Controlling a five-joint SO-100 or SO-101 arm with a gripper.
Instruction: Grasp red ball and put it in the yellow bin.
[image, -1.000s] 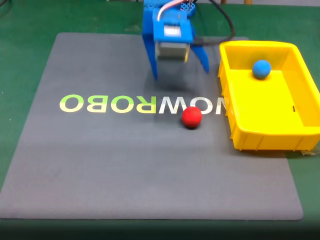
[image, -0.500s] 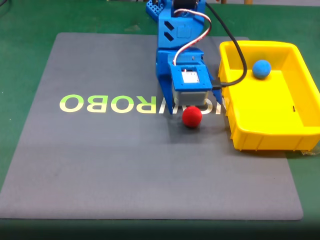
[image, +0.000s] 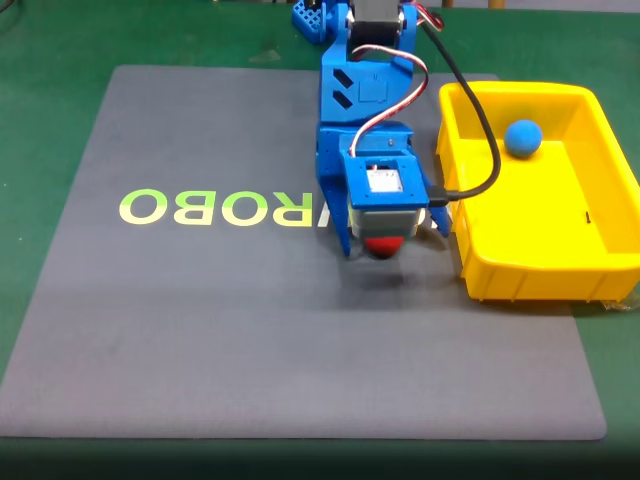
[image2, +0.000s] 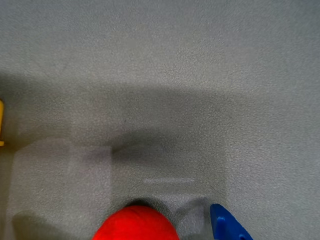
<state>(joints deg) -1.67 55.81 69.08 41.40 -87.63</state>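
Blue plastic jaws are standing spread on either side of the red ball (image: 383, 247), with the gripper (image: 388, 240) lowering over it on the grey mat (image: 200, 330); in the wrist view the ball (image2: 135, 225) is sitting just beside one blue fingertip (image2: 225, 227). If the jaws are closing off-centre, the round ball is likely to be squirting sideways and rolling across the mat, perhaps against the wall of the yellow bin (image: 470, 260) close by, where a blue ball (image: 523, 137) is already lying. Compared with half a second ago, the gripper is sitting lower and nearer the camera, now hiding most of the ball.
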